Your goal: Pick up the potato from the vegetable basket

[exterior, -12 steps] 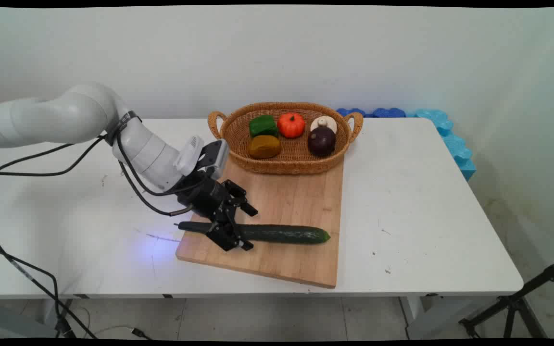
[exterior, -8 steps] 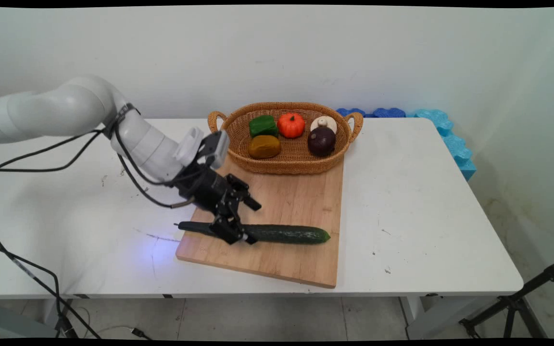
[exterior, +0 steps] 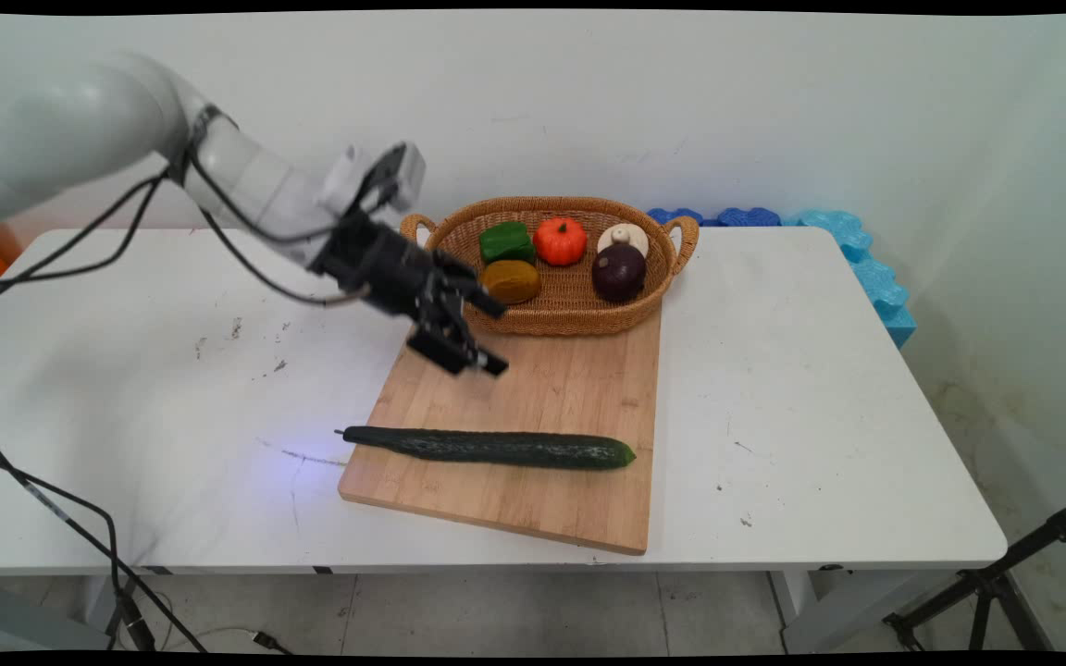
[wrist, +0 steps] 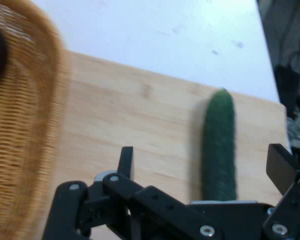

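While the white table fills the room before a plain pale wall, a wooden cutting board lies at its middle. From the left, the gripper hangs above the board's far left corner, fingers spread, holding nothing. Below it a long dark green cucumber lies flat across the board's near part, its thin stem end past the left edge. Behind stands a wicker basket of vegetables; blue foam edges the table's far right.

Bright, even light; soft shadows lie under the desk. The hand view blurs the basket.
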You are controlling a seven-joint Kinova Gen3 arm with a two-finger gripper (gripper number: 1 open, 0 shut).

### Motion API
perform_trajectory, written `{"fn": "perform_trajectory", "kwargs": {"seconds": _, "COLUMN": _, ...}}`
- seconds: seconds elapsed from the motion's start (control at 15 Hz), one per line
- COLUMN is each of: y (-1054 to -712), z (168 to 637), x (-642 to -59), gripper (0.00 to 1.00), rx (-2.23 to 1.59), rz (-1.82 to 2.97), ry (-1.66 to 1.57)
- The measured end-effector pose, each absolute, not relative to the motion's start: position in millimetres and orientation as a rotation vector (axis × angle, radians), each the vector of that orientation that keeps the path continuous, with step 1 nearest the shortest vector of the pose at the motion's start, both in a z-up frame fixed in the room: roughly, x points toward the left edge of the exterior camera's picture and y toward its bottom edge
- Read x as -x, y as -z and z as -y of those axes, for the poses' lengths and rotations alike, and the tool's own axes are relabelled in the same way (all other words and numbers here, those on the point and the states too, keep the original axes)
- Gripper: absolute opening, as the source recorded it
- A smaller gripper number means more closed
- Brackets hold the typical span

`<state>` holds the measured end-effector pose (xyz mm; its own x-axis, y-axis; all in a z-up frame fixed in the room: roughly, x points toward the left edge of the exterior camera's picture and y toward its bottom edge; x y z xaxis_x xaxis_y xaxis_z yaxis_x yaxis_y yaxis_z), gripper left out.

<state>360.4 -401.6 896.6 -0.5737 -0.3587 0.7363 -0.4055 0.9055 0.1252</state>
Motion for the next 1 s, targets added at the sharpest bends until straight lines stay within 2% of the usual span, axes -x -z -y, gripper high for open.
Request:
{"fn": "perform_trajectory", "kwargs": {"seconds": 0.27, "y": -920.1, "z": 429.8, "x": -383.1, "gripper": 1.0, "rx": -0.629, "rz": 2.198, "ry": -0.132}}
{"fn": "perform_trajectory", "kwargs": {"seconds": 0.47, "y": -922.0, "z": 449.8, "x": -395.9, "gripper": 1.0, "rx": -0.705, "rz": 2.182, "ry": -0.163}}
{"fn": "perform_trajectory", "kwargs": {"seconds": 1.0, "y": -888.2, "z": 499.9, "x": -403.3, "gripper": 1.0, "rx": -0.851, "rz": 2.188, "ry": -0.216}}
